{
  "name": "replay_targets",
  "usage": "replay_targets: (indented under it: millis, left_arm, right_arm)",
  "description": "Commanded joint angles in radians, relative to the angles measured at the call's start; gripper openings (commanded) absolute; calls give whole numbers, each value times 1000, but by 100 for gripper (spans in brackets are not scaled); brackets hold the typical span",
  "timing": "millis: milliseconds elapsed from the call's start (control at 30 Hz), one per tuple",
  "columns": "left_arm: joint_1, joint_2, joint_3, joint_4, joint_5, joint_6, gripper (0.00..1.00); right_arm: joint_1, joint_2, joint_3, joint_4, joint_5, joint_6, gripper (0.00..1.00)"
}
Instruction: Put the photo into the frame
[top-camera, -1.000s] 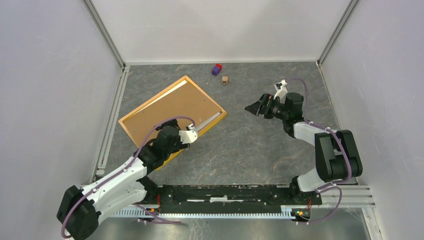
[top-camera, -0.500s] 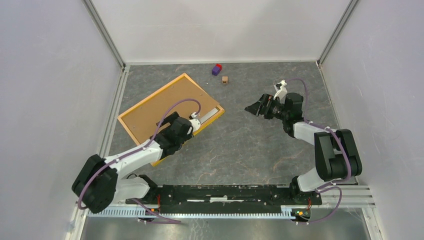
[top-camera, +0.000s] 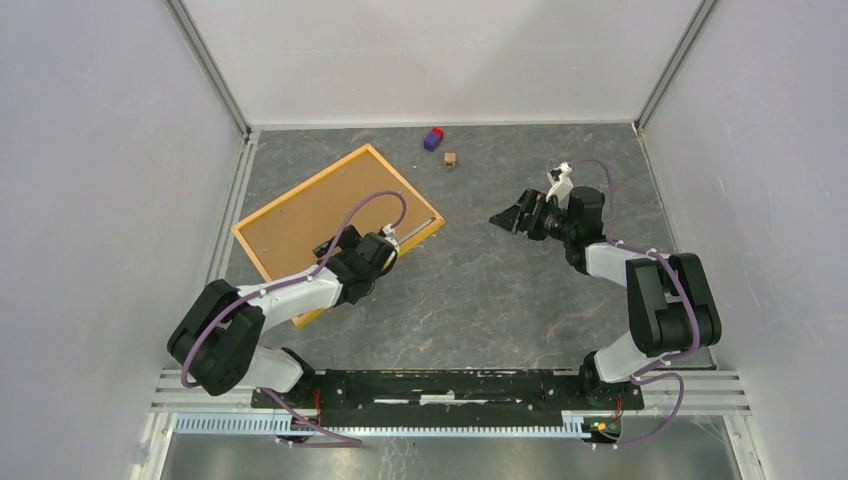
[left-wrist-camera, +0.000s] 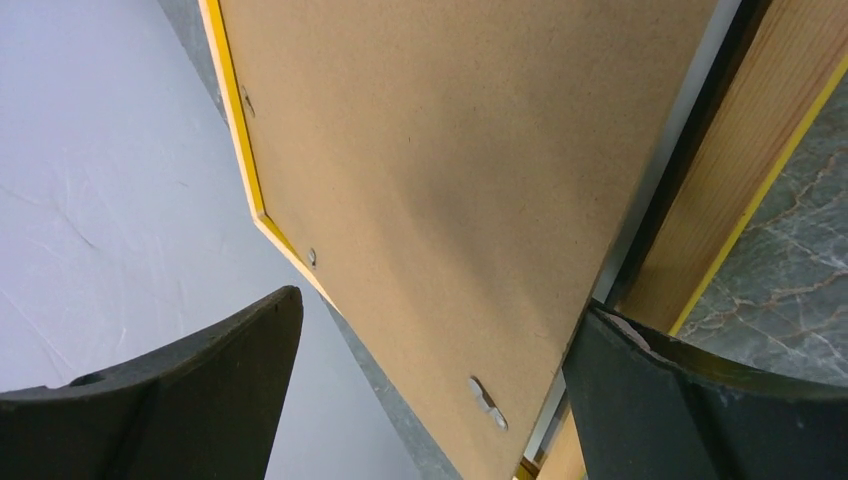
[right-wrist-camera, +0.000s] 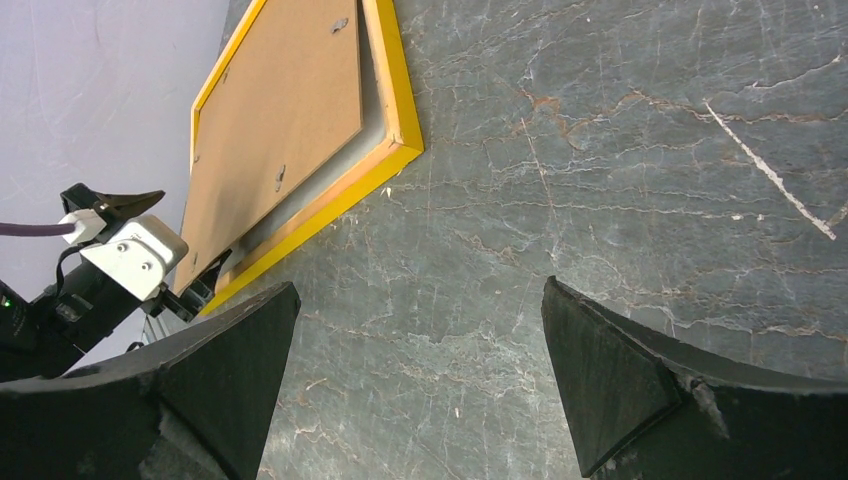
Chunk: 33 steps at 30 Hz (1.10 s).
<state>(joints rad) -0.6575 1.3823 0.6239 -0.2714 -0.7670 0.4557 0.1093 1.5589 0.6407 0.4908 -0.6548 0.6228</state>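
Observation:
The frame (top-camera: 300, 190) of orange-yellow wood lies on the grey table at left centre, with the brown backing board (top-camera: 330, 215) inside it. The photo's picture side is hidden; a pale strip (top-camera: 422, 228) shows between board and frame, and I cannot tell what it is. My left gripper (top-camera: 385, 243) is open at the frame's near-right rail. In the left wrist view the left gripper (left-wrist-camera: 440, 305) straddles the board (left-wrist-camera: 450, 170), its right finger (left-wrist-camera: 680, 400) at the board's edge beside the frame (left-wrist-camera: 735, 170). My right gripper (top-camera: 503, 214) is open and empty over bare table; it also shows in the right wrist view (right-wrist-camera: 420, 288).
A purple and red block (top-camera: 433, 138) and a small brown block (top-camera: 451, 159) lie near the back wall. White walls close in the table on three sides, with a metal rail (top-camera: 222, 240) along the left. The right wrist view shows the frame's corner (right-wrist-camera: 405, 140).
My left arm has folded in, its elbow swinging right, and its gripper has moved up the frame's near-right rail. Frame and board have slid slightly to the far left. The right arm has not moved.

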Motion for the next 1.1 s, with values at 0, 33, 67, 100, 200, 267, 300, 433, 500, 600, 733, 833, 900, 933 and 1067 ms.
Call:
replay_targets:
  millis: [0,33,67,100,200,267,300,433,500,600,733,833,900,933,1067]
  left_arm:
    - [6,-12,83,-111,52,-108,100]
    - [5,-9,101,-148,91,-121,100]
    - [7,0,119,-174,116,-131,100]
    - [7,13,139,-203,145,-139,100]
    - [7,34,185,-258,240,-158,100]
    - [8,43,197,-273,270,-162,100]
    - [7,49,202,-280,272,-161,100]
    - [8,94,230,-324,293,-156,100]
    - [8,101,234,-322,299,-162,100]
    - [8,97,240,-301,340,-184,100]
    - [13,83,268,-282,407,-260,100]
    - [35,59,292,-252,503,-330,100]
    - [71,64,317,-253,579,-385,100]
    - [92,76,333,-261,609,-411,100]
    - [123,155,402,-322,671,-472,98]
  right_arm:
    - [-4,4,11,25,-15,-20,98]
    - [-4,5,11,27,-15,-19,98]
    - [-5,5,11,26,-14,-20,98]
    - [-5,4,11,26,-14,-18,98]
    - [-4,1,10,25,-14,-19,98]
    - [-4,0,10,22,-14,-21,98]
    - [-5,-1,11,20,-13,-23,98]
    - [-5,-3,10,19,-13,-23,98]
    - [-4,-2,11,19,-12,-24,98]
    - [-4,1,11,18,-12,-25,98]
    - [-4,3,13,12,-11,-28,98]
    - [-5,4,13,11,-12,-29,98]
    - [-5,6,14,11,-11,-29,98]
    - [-6,7,14,10,-10,-29,98]
    - [-5,3,15,2,-8,-32,98]
